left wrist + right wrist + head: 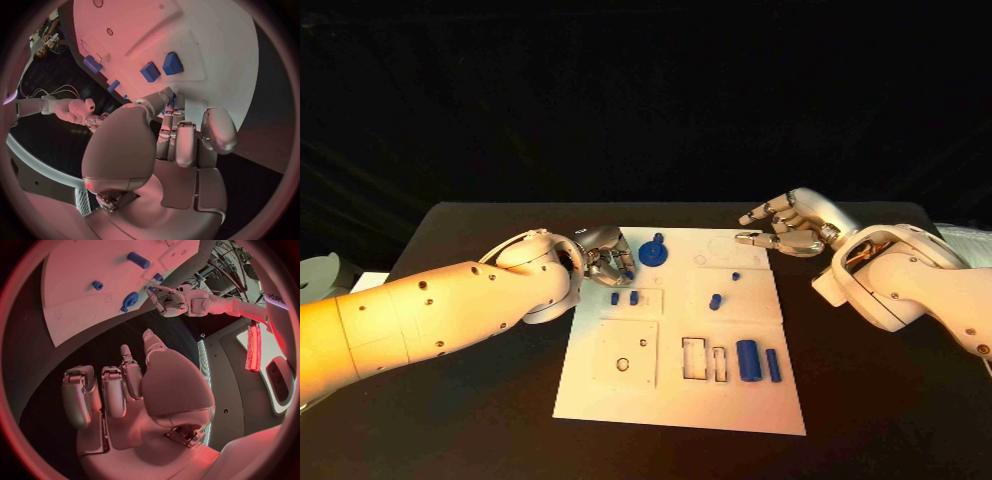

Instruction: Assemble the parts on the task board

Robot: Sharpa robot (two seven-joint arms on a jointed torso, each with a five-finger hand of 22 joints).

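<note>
left robot hand [606,258] pinches a blue part [626,267] at task board [678,410] left edge | right robot hand [788,229] curled, empty, off board's far right corner

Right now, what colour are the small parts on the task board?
Blue; the parts stand out clearly against the white task board in the head view.

My left arm [437,310] and right arm [913,275] are smooth white rounded shells dotted with small dark screw holes. My left hand [606,254] and right hand [788,228] are silver metal, built of blocky segmented fingers [114,390] on broad curved palm plates.
</note>
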